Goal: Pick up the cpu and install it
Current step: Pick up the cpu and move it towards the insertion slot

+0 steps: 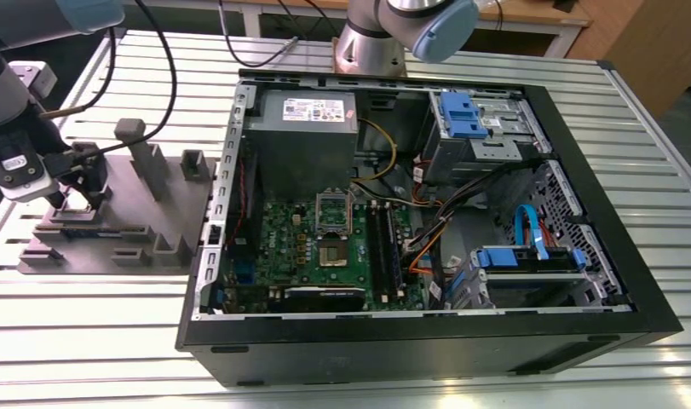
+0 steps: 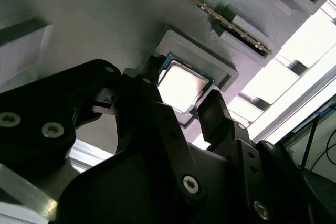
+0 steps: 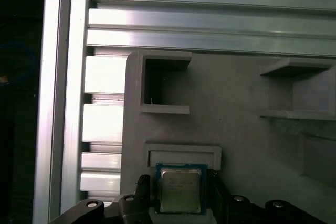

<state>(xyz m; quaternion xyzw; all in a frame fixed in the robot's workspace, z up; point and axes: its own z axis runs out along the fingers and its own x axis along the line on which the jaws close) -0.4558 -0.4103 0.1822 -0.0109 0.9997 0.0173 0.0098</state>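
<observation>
In the exterior view, the gripper (image 1: 79,203) hangs at the middle left of the frame, low over a grey fixture block (image 1: 123,228) that lies on the slatted aluminium table (image 1: 95,341). An open computer case (image 1: 436,341) fills the centre and right of the frame. Its green motherboard (image 1: 311,256) lies flat inside, with a grey power-supply box (image 1: 305,136) above it in the frame and a silver socket frame (image 1: 331,211) on the board. The base of a second arm (image 1: 374,51) stands at the top centre, behind the case.

In the second wrist view, the cpu (image 2: 181,85) lies flat in a shallow square recess of the fixture block (image 2: 79,24), its shiny metal top facing the camera. The gripper (image 2: 181,92) straddles it. Its two black fingers (image 2: 152,85) are parted about as wide as the chip, one just beside each of two opposite edges. The chip sits in its seat and is not lifted. A long thin board (image 2: 220,17) stands in a slot of the same block, near the recess.

In the first wrist view, the cpu (image 3: 181,190) again rests square in its recess, with the gripper (image 3: 179,186) open around it, one finger at each side. Beyond the chip the block (image 3: 236,93) has open pockets, and beyond the block run the pale table slats (image 3: 210,19)
</observation>
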